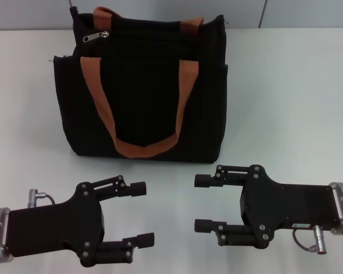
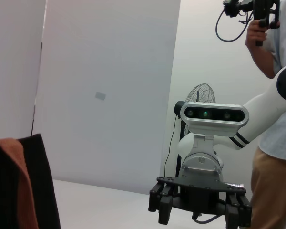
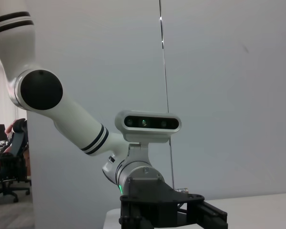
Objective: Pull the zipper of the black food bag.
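Nearest the head camera, both claws rest low over the white desk (image 1: 286,85), pointing inward at each other with nothing between them. At the robot's left, the left claw (image 1: 138,214) has its 2 fingers spread apart and holds nothing; at the robot's right, the right claw (image 1: 204,203) is likewise spread and empty. Neither touches the bag, so this reads as a ready pose with the work not yet begun.

Behind them, well apart from both, the black food bag (image 1: 146,94) stands upright on its base, a stance that keeps its top edge and zipper line exposed. Its front orange-brown strap (image 1: 142,149) hangs down the front panel in a loop, clear of the top edge; the rear strap (image 1: 106,11) peeks above it. The zipper (image 1: 96,37), a small silver pull tab, lies at the bag's upper corner on the robot's left. I judge the left claw the better-placed one to reach it, while the right could steady the soft bag against the pull.
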Robot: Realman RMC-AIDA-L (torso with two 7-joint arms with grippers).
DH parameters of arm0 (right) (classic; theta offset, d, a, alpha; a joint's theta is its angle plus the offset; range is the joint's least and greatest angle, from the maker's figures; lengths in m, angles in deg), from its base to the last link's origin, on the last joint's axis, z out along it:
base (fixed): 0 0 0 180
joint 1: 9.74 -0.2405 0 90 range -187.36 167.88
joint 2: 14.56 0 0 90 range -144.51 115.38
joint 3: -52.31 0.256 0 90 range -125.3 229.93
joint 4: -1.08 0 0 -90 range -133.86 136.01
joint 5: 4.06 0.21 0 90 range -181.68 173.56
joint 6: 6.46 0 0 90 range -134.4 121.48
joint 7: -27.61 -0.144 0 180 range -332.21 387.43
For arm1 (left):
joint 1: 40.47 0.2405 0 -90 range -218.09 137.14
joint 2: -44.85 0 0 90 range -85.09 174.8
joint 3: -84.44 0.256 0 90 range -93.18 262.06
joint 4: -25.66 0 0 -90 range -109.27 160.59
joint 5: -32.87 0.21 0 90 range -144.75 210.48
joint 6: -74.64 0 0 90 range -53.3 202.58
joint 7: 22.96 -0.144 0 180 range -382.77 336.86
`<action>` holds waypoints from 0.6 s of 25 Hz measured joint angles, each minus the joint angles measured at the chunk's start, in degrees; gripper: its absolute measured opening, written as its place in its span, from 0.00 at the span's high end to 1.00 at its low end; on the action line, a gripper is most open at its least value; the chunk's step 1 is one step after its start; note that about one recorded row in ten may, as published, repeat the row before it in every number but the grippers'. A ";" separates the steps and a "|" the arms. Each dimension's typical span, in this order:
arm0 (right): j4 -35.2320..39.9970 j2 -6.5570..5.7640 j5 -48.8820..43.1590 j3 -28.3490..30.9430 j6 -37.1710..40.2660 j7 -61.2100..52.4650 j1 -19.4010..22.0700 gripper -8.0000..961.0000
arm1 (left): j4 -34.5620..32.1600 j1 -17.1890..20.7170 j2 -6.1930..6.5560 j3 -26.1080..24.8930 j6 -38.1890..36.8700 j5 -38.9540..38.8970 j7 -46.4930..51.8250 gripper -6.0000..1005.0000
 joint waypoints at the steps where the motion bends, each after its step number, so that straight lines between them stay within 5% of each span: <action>1: 0.00 0.02 0.01 0.00 0.00 -0.17 0.01 0.31 | -0.10 0.00 -0.07 0.00 0.00 0.00 -0.28 0.20; 15: 0.00 0.13 0.33 0.11 0.04 -0.33 0.67 0.34 | -0.17 -0.58 -0.11 -2.54 0.58 -0.43 -1.47 0.20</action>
